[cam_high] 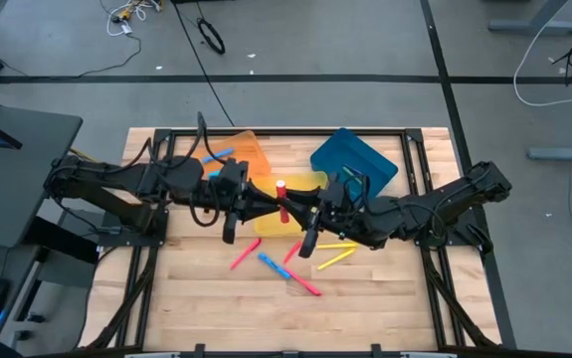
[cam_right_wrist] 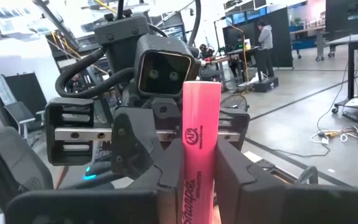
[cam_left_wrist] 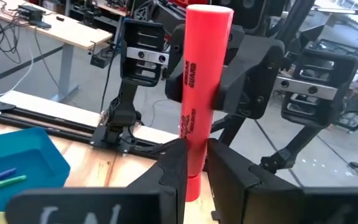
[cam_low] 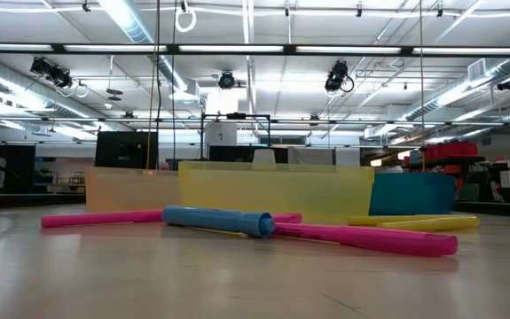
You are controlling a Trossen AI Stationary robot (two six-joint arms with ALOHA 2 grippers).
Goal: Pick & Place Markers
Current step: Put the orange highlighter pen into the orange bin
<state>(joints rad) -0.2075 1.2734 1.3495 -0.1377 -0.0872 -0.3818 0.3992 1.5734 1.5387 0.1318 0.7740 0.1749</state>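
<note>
- Both jaws clenched on one upright red marker, left gripper at 9 o'clock, right gripper at 3.
- Handover, likely: release one side only once the other grips firmly.
- Marker over yellow tray, bench centre.
- Loose markers at 6 o'clock.

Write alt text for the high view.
Seen from above, the left hand and right hand meet mid-table on one upright red marker. Orange, yellow and blue trays lie behind; loose markers lie in front.
</note>
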